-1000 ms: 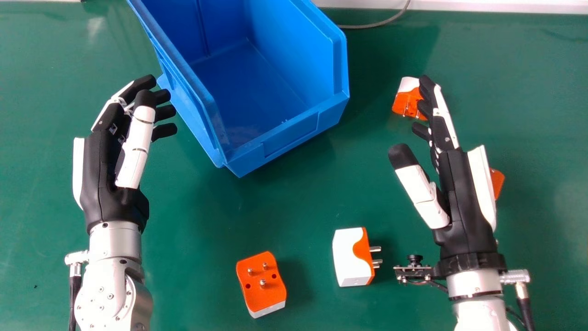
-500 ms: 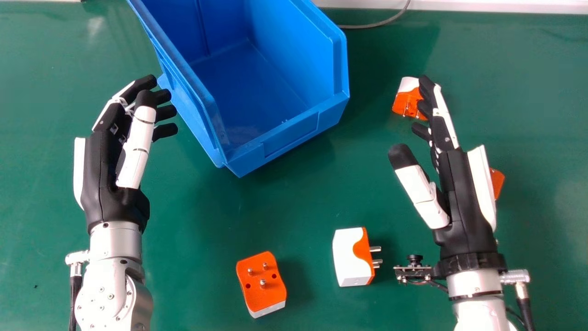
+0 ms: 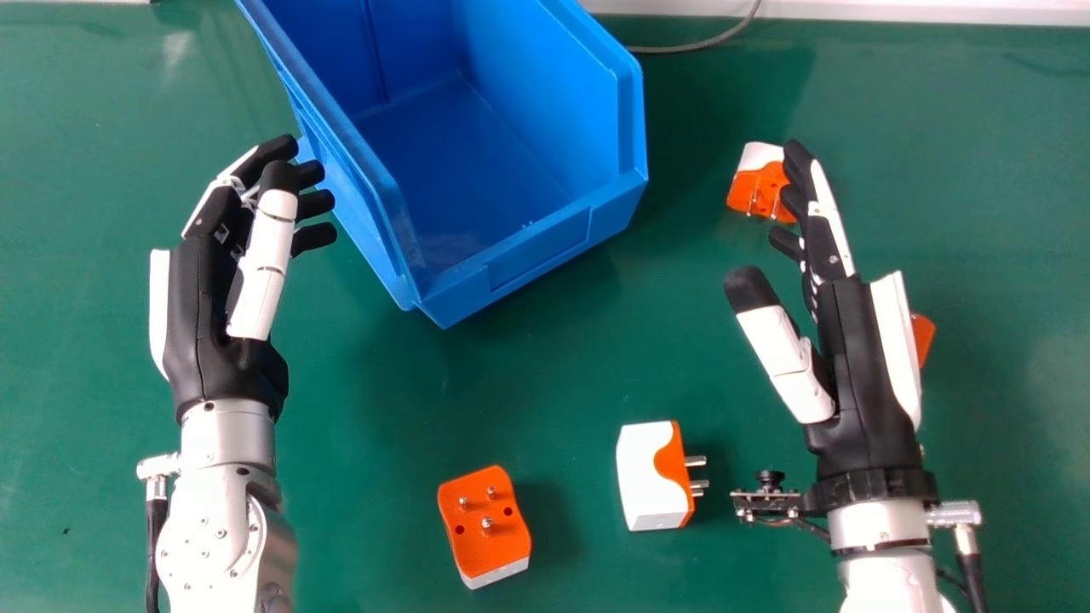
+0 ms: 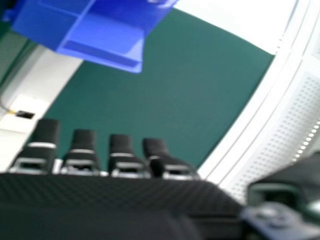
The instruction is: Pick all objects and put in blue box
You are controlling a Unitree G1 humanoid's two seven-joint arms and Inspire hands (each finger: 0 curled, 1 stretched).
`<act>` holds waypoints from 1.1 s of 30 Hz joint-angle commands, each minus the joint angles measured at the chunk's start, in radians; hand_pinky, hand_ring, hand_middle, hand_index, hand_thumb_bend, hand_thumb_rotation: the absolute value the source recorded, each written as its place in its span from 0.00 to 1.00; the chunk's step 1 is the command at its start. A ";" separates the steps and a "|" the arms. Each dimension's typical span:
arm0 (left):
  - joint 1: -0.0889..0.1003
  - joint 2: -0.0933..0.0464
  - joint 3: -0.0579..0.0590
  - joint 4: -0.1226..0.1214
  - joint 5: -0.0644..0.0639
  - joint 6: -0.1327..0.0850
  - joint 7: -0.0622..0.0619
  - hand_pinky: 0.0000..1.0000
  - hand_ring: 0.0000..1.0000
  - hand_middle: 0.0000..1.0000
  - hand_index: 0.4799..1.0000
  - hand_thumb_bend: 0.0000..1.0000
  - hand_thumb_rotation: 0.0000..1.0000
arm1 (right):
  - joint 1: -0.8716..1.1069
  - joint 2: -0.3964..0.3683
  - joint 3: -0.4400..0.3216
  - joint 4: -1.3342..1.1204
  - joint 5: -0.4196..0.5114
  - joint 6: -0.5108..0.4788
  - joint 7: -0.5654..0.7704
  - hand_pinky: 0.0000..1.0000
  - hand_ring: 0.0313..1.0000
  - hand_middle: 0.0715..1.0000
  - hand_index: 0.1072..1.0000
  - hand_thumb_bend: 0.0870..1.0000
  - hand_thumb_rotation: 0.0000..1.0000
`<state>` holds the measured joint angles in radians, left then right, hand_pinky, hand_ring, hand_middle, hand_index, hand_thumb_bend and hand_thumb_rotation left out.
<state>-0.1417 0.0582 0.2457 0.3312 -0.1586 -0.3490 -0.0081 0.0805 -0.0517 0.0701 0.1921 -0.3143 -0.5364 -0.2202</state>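
In the head view my left hand [image 3: 223, 315] is nearly closed beside the left wall of the blue box [image 3: 536, 247], holding nothing. My right hand [image 3: 860, 366], open and also without a thing, is over the table's right part. Its fingers partly cover an orange and white plug adapter [image 3: 751, 189]; another adapter [image 3: 922, 336] is mostly hidden behind that hand. Nearer lie a white and orange adapter [image 3: 651, 477] with pins facing right and an orange one [image 3: 485, 524] with pins up. The right hand view has the right hand [image 4: 120, 200] and the blue box [image 4: 100, 40].
The green table [image 3: 528, 375] extends around the box and adapters. A grey cable [image 3: 698, 42] runs along the far edge behind the box. A small camera mount [image 3: 769, 502] sticks out from the right wrist.
My left hand and forearm have shifted slightly to the right, nearer the box. The right hand has moved very slightly right. The adapters and box have stayed put.
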 commanded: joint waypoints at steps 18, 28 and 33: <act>0.011 -0.018 0.001 -0.056 -0.008 -0.013 0.022 0.66 0.70 0.74 0.55 0.55 0.64 | 0.026 -0.073 -0.021 -0.092 -0.018 -0.019 0.019 0.88 0.95 0.96 0.94 0.61 1.00; 0.070 -0.032 -0.022 -0.128 0.003 -0.008 0.008 0.65 0.70 0.73 0.54 0.55 0.65 | 0.040 -0.253 -0.039 -0.313 -0.054 0.143 0.231 0.87 0.94 0.96 0.95 0.63 1.00; 0.077 -0.030 -0.038 -0.145 0.012 -0.004 0.002 0.64 0.69 0.72 0.53 0.56 0.65 | 0.020 -0.392 -0.053 -0.481 -0.014 0.291 0.455 0.83 0.91 0.94 0.94 0.67 0.96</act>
<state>-0.0687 0.0258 0.2165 0.2184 -0.1576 -0.3413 -0.0008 0.1230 -0.4030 0.0361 -0.2131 -0.3451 -0.2826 0.1856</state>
